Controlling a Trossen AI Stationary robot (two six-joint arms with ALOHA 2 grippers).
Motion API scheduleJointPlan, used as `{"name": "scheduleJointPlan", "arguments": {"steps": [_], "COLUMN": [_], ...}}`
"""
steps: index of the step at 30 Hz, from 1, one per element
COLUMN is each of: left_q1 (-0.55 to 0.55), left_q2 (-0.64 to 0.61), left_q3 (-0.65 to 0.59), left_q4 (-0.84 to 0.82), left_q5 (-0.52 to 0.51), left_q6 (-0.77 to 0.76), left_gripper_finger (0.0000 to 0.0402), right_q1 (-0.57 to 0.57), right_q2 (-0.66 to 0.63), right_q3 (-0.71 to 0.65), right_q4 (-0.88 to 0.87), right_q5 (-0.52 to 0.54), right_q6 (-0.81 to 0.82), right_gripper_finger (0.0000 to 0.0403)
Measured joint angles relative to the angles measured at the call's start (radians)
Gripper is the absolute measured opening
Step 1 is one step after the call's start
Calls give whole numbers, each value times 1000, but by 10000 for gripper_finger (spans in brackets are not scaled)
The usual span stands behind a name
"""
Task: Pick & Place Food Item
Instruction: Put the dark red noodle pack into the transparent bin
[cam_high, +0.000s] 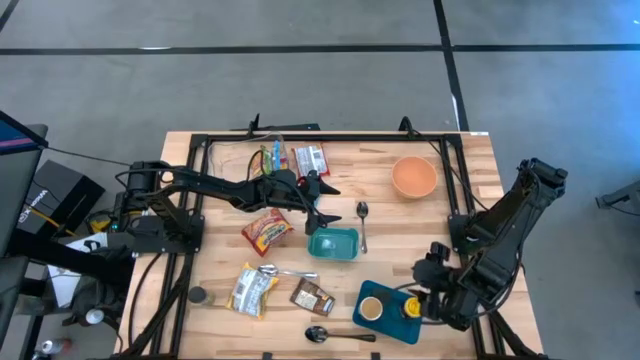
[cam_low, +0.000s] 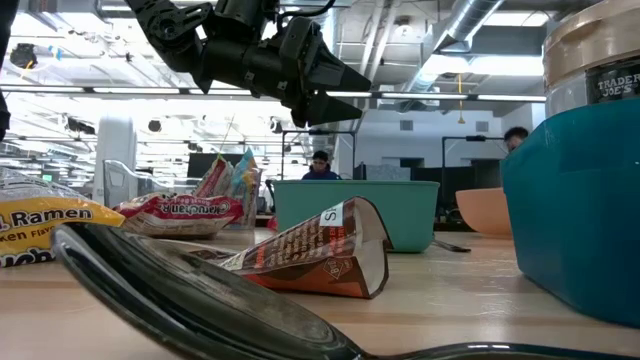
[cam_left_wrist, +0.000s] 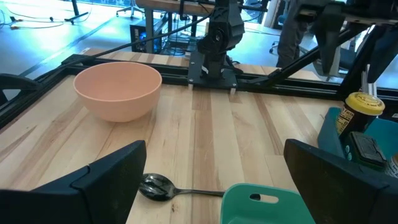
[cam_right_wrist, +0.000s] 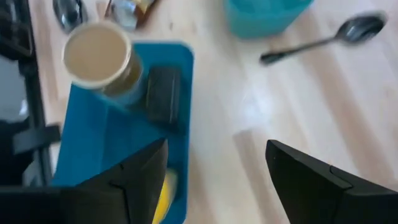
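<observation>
High view shows my left gripper (cam_high: 318, 205) hovering with fingers wide and empty between the red snack packet (cam_high: 267, 231) and the teal container (cam_high: 333, 243), probably its target, while my right gripper (cam_high: 432, 272), fingers apart, moves at the blue tray's edge; a packet reads "Ramen" (cam_low: 45, 222).

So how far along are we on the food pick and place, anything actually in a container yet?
Done: the blue tray already holds a jar and a yellow bottle; the teal container looks empty.
In hand: nothing. The left gripper hovers open at the teal container's far edge; the right gripper is moving, open, beside the tray.
Left: the red packet, ramen pack and brown packet lie on the table.
</observation>
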Motion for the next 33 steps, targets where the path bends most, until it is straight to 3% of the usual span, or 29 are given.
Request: {"name": "scheduleJointPlan", "arguments": {"steps": [11, 23, 33], "left_q1": [0, 0, 0], "left_q2": [0, 0, 0], "left_q3": [0, 0, 0], "left_q4": [0, 0, 0], "left_q5": [0, 0, 0], "left_q6": [0, 0, 0], "left_gripper_finger": [374, 374, 374], "right_q1": [-43, -116, -206], "right_q2": [1, 1, 0], "right_q3": [0, -56, -114], "right_q4": [1, 0, -13], "right_q5": [287, 415, 469], "right_q6": [-112, -187, -190], "right_gripper_finger": [265, 261, 170]}}
